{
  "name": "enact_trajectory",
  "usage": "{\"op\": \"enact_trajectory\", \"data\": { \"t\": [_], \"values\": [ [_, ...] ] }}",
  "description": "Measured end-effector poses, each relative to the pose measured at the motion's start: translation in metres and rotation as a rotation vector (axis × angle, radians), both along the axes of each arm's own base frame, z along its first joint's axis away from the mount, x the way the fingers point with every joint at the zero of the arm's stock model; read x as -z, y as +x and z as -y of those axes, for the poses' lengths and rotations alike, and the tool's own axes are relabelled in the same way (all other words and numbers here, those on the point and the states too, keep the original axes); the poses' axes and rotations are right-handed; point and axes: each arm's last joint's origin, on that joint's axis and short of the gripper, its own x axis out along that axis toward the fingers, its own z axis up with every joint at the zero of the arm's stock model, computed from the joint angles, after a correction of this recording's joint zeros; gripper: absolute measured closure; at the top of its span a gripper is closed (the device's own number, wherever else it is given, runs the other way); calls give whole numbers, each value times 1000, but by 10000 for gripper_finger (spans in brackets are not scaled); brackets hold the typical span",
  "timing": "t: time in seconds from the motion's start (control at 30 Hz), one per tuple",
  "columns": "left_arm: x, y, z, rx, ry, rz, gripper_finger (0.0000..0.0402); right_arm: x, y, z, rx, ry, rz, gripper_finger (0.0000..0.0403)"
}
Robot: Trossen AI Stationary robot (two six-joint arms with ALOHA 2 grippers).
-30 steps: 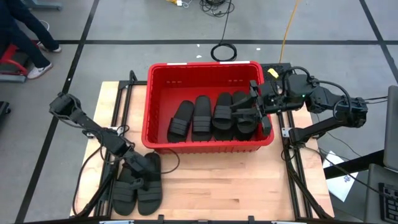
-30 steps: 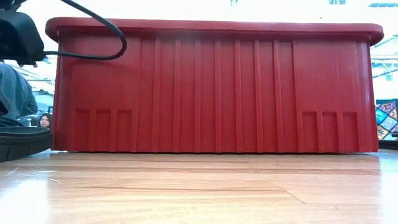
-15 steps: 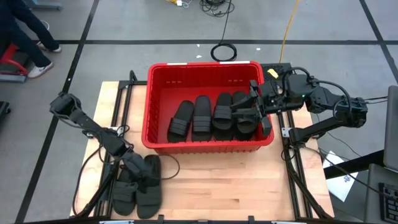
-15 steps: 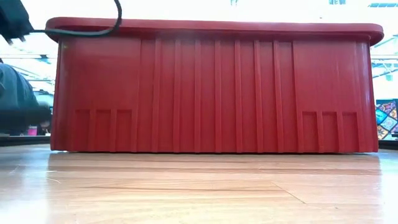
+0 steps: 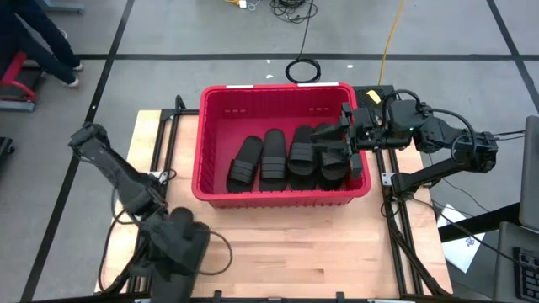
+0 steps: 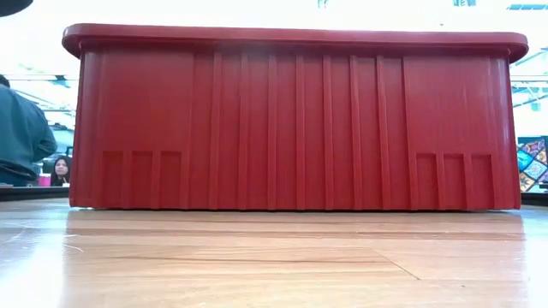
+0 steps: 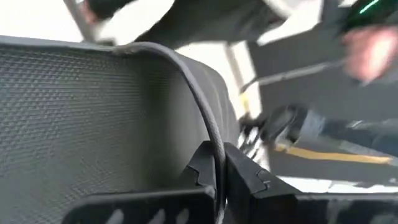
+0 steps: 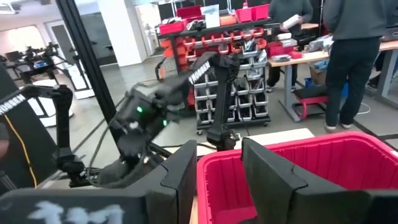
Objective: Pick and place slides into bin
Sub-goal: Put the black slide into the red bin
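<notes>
The red bin (image 5: pixel 253 89) stands at the table's far middle; its near wall fills the low view (image 6: pixel 291 120). Several black slides (image 5: pixel 286 156) lie side by side on its floor. At the near left my left gripper (image 5: pixel 181 240) is shut on another black slide (image 5: pixel 192 246), which it holds above the table. That slide's textured face (image 7: pixel 93 124) fills the left half of the left wrist view. Whatever lies under the gripper is hidden. My right gripper (image 5: pixel 337 139) hangs open and level over the bin's right end, with the bin and the room beyond its fingers. My left gripper (image 7: pixel 221 171) pinches the slide's thin rim (image 7: pixel 214 152) between its two fingers, beside the textured face. The slide is lifted clear of the table and stands tilted in front of the fingers. Which end of the slide this rim belongs to cannot be told.
Bare wooden tabletop (image 5: pixel 337 252) lies between the bin and the near edge. Dark frame rails (image 5: pixel 396 236) run along both sides of the table. A coiled cable (image 5: pixel 303 69) lies on the floor behind the bin. People (image 8: pixel 354 50) stand and sit in the room beyond.
My left gripper has risen from the slides at the near left and rolled, taking one slide up with it. In the low view the slide that lay at the left has gone from the table. My right gripper has kept still.
</notes>
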Motion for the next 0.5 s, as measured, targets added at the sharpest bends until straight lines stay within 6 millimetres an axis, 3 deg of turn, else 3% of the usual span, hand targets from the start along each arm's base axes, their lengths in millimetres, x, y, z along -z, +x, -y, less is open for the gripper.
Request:
{"op": "enact_trajectory", "data": {
  "t": [0.23, 0.5],
  "values": [
    [-63, -16, -39, 30, 383, 74, 400, 0, 0, 0, 4, -25, 0, 280],
    [-123, -6, -98, -98, 589, 328, 400, 0, 0, 1, 40, -24, 0, 280]
  ]
}}
